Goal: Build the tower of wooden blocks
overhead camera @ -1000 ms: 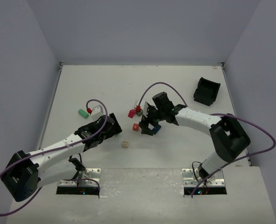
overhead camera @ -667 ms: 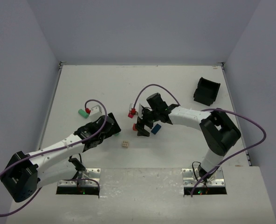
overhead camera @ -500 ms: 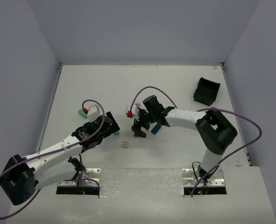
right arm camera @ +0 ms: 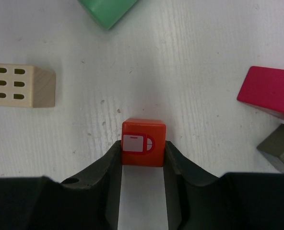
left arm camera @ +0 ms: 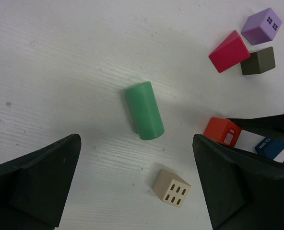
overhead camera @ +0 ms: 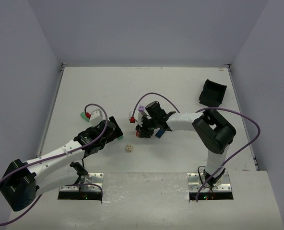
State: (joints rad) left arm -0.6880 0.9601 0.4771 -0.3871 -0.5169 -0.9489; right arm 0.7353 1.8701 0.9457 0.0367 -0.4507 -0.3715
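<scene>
An orange-red cube [right arm camera: 143, 143] sits on the white table, and my right gripper [right arm camera: 143, 148] is shut on it, a finger against each side. In the top view this right gripper [overhead camera: 142, 130] is mid-table. My left gripper [left arm camera: 135, 158] hangs open above a green cylinder [left arm camera: 144, 110] lying on its side and a tan cube [left arm camera: 171, 188] with window marks. A crimson block [left arm camera: 229, 51], a purple cube [left arm camera: 262, 26] and a dark olive block [left arm camera: 258, 61] lie close together farther off. A blue block [overhead camera: 159, 133] lies beside the right gripper. No tower is in view; the blocks lie singly.
A black bin [overhead camera: 212, 93] stands at the back right. A small green piece [overhead camera: 83, 115] lies left of the left arm's cable plug. Purple cables loop over both arms. Walls close in the table [overhead camera: 103, 86] on the left, back and right.
My right gripper swung left and down over the orange-red cube and closed on it. The left arm shifted only slightly and stayed open.
</scene>
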